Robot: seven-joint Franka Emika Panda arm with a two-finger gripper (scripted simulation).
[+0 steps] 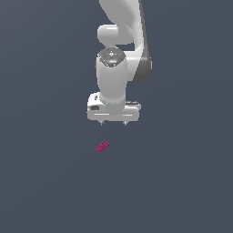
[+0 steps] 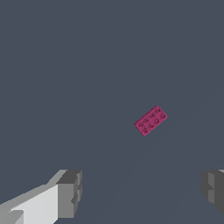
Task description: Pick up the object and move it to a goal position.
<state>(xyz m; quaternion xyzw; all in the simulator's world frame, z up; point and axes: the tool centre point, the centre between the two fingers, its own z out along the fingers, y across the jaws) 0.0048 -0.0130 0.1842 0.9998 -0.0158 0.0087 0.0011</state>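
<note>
Surface: one flat, unbroken slate-grey plane fills both views. No edges, walls or seams can be made out, and no markings on it beyond a faint lighter band crossing the wrist view.

Nearest item in the exterior view: the object [image 1: 102, 146], a very small flat magenta-pink brick, lying flat on the grey surface. The wrist view shows its top carries two rows of small studs [image 2: 151, 120]. It sits skewed, its long side at an angle to the line between the fingers.

Behind and above it: the gripper [image 1: 113, 123], white body, pointing straight down. Two short fingertips show under the body in the exterior view. In the wrist view the grey finger pads [image 2: 70, 193] stand wide apart with bare surface between them. Nothing is held. The brick lies clear of both pads, not between them, and toward the exterior view's left of the fingertips.

Farthest: the white arm [image 1: 120, 27] rises from the wrist and leaves the frame at the top.

Nothing lies between fingers and brick.
</note>
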